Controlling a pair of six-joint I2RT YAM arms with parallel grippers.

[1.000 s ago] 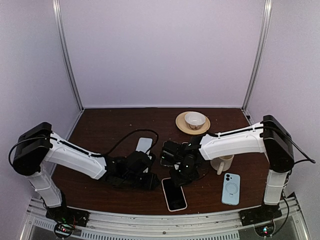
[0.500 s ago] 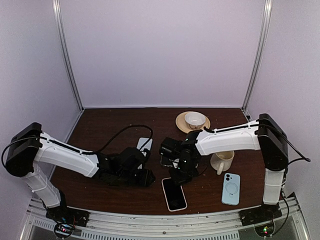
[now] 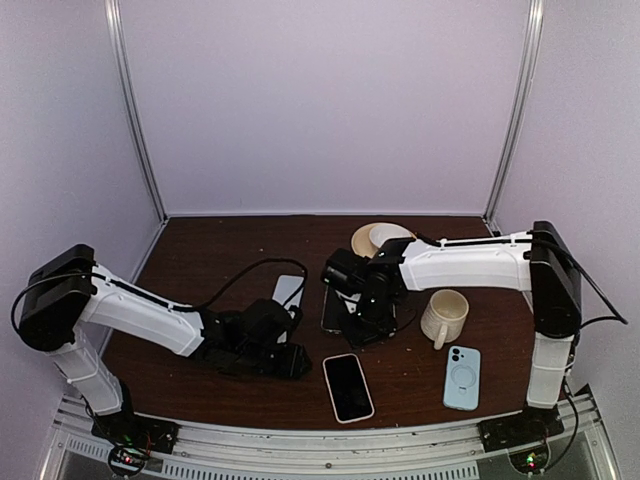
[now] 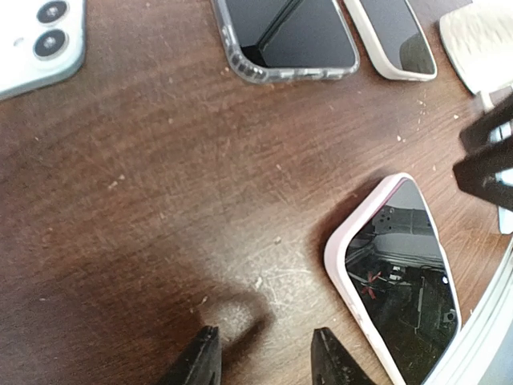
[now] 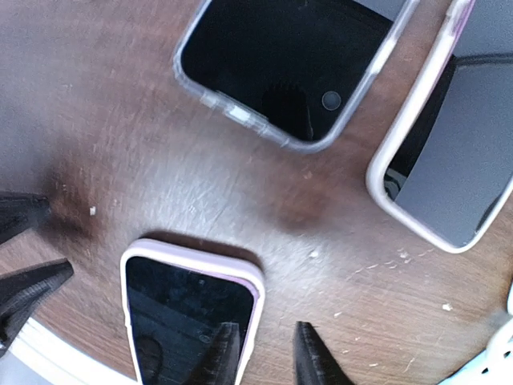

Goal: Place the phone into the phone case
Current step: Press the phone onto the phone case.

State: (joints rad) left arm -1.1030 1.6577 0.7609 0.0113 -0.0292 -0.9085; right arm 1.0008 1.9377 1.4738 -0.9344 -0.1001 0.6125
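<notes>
At least three cases hold phones, among them a pink case near the table's front edge wraps the phone, screen up, and a clear case behind it holds a black handset. Over the pink case's corner the right tool hovers, fingers slightly spread, gripping nothing. Beside it the left tool is spread and empty over bare wood. A mug stands nearby.

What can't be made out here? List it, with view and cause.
Top view: clear case, mostly hidden under the right end effector.
Top view: bowl, partly covered by the right arm.
Left wrist: pink-cased phone, cut off by the bottom edge.
Right wrist: clear case, cut off by the top edge.
</notes>
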